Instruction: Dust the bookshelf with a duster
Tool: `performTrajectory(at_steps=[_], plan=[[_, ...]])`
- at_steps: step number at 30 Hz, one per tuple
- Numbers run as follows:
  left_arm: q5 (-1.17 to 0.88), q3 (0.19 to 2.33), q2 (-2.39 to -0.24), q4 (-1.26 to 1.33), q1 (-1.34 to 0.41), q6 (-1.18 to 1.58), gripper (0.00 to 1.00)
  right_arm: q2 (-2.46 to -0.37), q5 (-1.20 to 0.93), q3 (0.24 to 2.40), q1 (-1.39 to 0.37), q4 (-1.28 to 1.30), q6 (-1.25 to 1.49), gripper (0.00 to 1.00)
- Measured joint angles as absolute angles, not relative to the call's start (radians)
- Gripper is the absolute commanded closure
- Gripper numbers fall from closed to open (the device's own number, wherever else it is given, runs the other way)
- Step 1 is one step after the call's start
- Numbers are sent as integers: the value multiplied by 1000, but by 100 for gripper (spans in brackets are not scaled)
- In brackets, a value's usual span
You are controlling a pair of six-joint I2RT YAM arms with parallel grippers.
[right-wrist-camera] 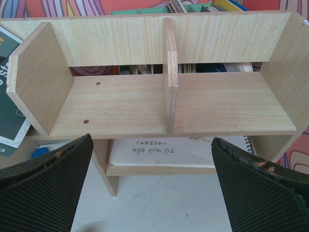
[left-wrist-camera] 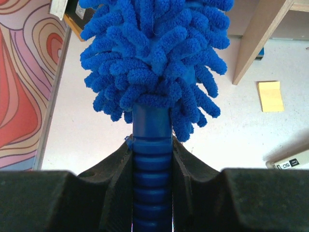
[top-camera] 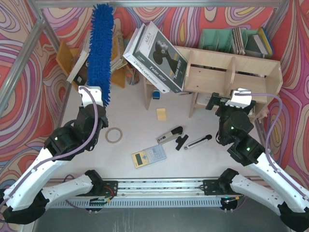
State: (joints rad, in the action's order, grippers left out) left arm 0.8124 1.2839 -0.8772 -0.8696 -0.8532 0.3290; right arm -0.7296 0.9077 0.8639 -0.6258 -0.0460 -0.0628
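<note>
The duster (top-camera: 100,48) is a long bright-blue fluffy brush pointing up and away at the back left. My left gripper (top-camera: 92,96) is shut on its ribbed blue handle (left-wrist-camera: 152,159), with the fluffy head (left-wrist-camera: 154,58) filling the view just past the fingers. The bookshelf (top-camera: 227,72), pale plywood with upright dividers, stands at the back right, apart from the duster. My right gripper (top-camera: 231,104) hovers in front of it, open and holding nothing. The right wrist view faces the shelf's two compartments (right-wrist-camera: 120,106) between widely spread fingers (right-wrist-camera: 48,183).
Large books (top-camera: 157,55) lean against the shelf's left end. On the table lie a tape roll (top-camera: 114,135), a calculator (top-camera: 148,156), a stapler-like tool (top-camera: 170,135), a pen-like stick (top-camera: 198,141) and a yellow note pad (top-camera: 161,114). Green file holders (top-camera: 219,38) stand behind the shelf.
</note>
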Motion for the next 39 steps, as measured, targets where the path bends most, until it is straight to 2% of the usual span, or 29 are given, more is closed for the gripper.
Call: performTrajectory(at_steps=[15, 39], plan=[[680, 1229, -905, -868, -772, 353, 100, -730, 908, 864, -626, -46, -63, 2], [551, 1187, -919, -840, -757, 358, 100, -731, 908, 864, -626, -46, -62, 2]])
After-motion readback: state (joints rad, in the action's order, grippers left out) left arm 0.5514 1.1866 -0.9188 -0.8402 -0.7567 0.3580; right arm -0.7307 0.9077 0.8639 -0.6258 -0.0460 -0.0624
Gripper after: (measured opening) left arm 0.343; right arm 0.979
